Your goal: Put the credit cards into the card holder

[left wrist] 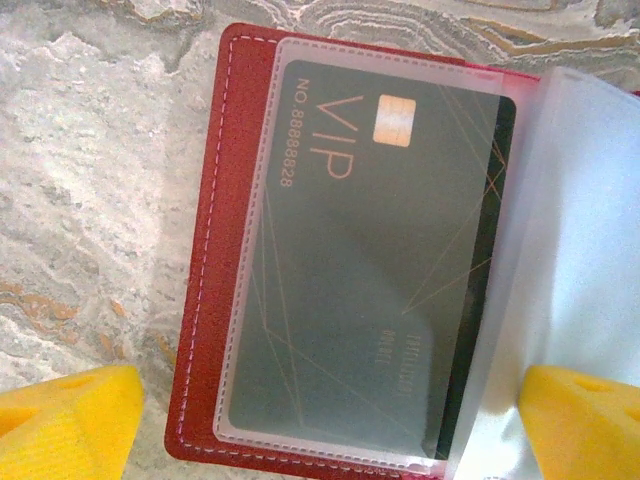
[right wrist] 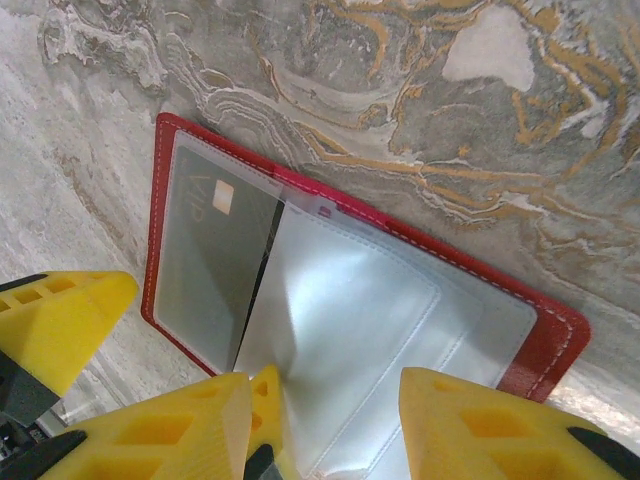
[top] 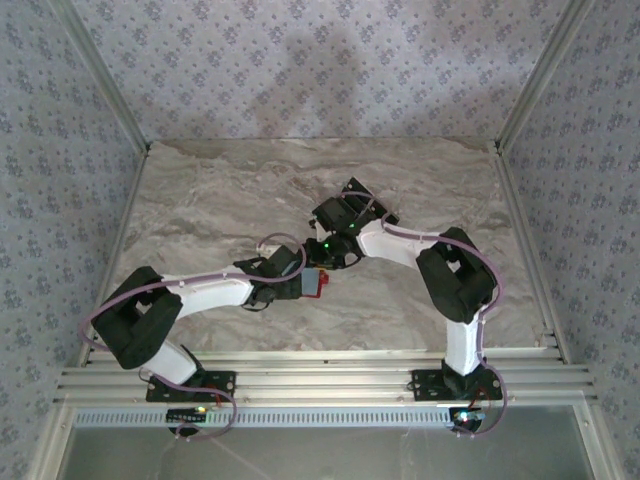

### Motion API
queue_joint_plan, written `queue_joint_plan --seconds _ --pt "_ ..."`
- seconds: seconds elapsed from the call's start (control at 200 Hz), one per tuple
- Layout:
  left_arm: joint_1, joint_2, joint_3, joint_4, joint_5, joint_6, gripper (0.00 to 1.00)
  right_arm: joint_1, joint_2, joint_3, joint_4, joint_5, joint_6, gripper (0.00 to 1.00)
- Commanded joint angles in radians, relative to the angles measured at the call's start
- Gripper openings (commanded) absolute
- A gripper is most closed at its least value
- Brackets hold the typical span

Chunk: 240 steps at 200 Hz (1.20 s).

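Card holder [left wrist: 195, 330] lies open on the marble surface [left wrist: 80, 200] between the two arms; from above, only a grey-blue pocket with a red edge shows beside the wrists. One black credit card [left wrist: 380, 280] sits in its left clear pocket, its right edge blurred behind an upturned clear leaf [right wrist: 350, 300]. Spread wide, the left tool [left wrist: 325, 415] straddles the wallet. Either side of that leaf, the right tool [right wrist: 330, 400] stands partly spread; contact cannot be told, and its fingers [right wrist: 480, 420] hide the near edge.
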Motion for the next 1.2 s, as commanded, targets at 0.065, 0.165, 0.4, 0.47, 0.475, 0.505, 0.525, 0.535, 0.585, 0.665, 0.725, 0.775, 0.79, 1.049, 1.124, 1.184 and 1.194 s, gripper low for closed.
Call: queue_joint_plan --seconds 0.065,0.165,0.4,0.47,0.475,0.505,0.525,0.535,0.585,0.665,0.725,0.775,0.79,1.049,1.124,1.184,1.194 --pt "0.0 0.008 -0.017 -0.016 -0.017 -0.011 0.97 0.019 0.014 -0.009 0.041 -0.001 0.062 0.45" --pt "0.001 0.008 -0.019 -0.015 -0.017 -0.011 0.96 0.026 0.03 -0.007 0.045 -0.004 0.071 0.45" --pt "0.002 0.007 -0.019 -0.013 -0.016 -0.01 0.97 0.038 0.042 -0.036 0.054 0.0 0.085 0.45" --pt "0.003 0.008 -0.018 -0.013 -0.014 -0.01 0.96 0.04 0.041 -0.048 0.058 0.002 0.089 0.45" --pt "0.003 0.009 -0.018 -0.013 -0.014 -0.009 0.96 0.039 0.042 -0.048 0.059 0.002 0.09 0.45" --pt "0.005 0.008 -0.018 -0.013 -0.014 -0.007 0.96 0.04 0.039 -0.053 0.062 0.002 0.09 0.45" --pt "0.005 0.008 -0.017 -0.013 -0.013 -0.007 0.96 0.04 0.04 -0.056 0.063 0.002 0.091 0.45" --pt "0.005 0.008 -0.018 -0.013 -0.014 -0.007 0.96 0.04 0.039 -0.058 0.063 0.002 0.091 0.45" --pt "0.005 0.008 -0.016 -0.013 -0.014 -0.005 0.96 0.042 0.038 -0.062 0.066 0.003 0.094 0.45" --pt "0.006 0.008 -0.015 -0.012 -0.013 -0.005 0.96 0.042 0.038 -0.063 0.066 0.004 0.095 0.45" --pt "0.009 0.008 -0.014 -0.013 -0.012 -0.005 0.96 0.045 0.033 -0.063 0.068 0.003 0.095 0.45" --pt "0.008 0.007 -0.014 -0.013 -0.012 -0.004 0.96 0.045 0.027 -0.099 0.072 0.004 0.097 0.45" --pt "0.007 0.009 -0.014 -0.013 -0.012 -0.004 0.96 0.046 0.024 -0.103 0.073 0.003 0.097 0.45" --pt "0.01 0.009 -0.012 -0.012 -0.011 -0.002 0.96 0.051 -0.025 -0.135 0.091 0.005 0.107 0.45" --pt "0.012 0.009 -0.012 -0.011 -0.009 0.001 0.96 0.054 -0.024 -0.133 0.089 0.002 0.107 0.45" --pt "0.012 0.01 -0.011 -0.011 -0.009 0.001 0.96 0.054 -0.027 -0.136 0.09 0.001 0.106 0.45" --pt "0.013 0.01 -0.013 -0.011 -0.009 0.0 0.96 0.055 -0.027 -0.136 0.091 0.001 0.107 0.45"
